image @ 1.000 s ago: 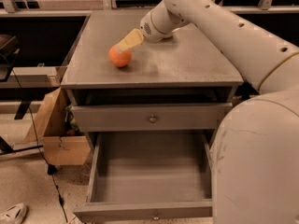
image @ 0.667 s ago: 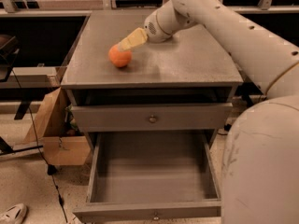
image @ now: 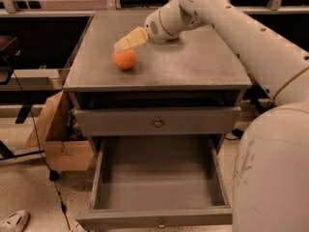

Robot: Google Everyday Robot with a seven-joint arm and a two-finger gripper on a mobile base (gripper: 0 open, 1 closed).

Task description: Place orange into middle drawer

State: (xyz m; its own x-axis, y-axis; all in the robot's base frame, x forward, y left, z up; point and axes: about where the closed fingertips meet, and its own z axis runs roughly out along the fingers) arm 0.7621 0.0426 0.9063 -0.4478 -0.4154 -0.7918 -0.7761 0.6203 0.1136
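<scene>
The orange (image: 125, 59) sits on the grey cabinet top (image: 193, 66), left of centre. My gripper (image: 123, 43) reaches in from the right on the white arm (image: 231, 28). Its cream tip is right at the orange's upper far side, and I cannot tell if they touch. The middle drawer (image: 159, 180) is pulled wide open below, its grey inside bare, with a small knob (image: 161, 223) on its front. Above it is a closed drawer front (image: 116, 122) with a brass-coloured knob (image: 158, 123).
The robot's white body (image: 275, 168) fills the lower right, close to the open drawer's right side. A cardboard box (image: 58, 139) stands on the floor left of the cabinet, with a black cable (image: 46, 168) trailing past it. A shoe (image: 14, 221) lies at bottom left.
The gripper's tip has edged slightly left, over the orange. The orange has not moved and the drawer stays open.
</scene>
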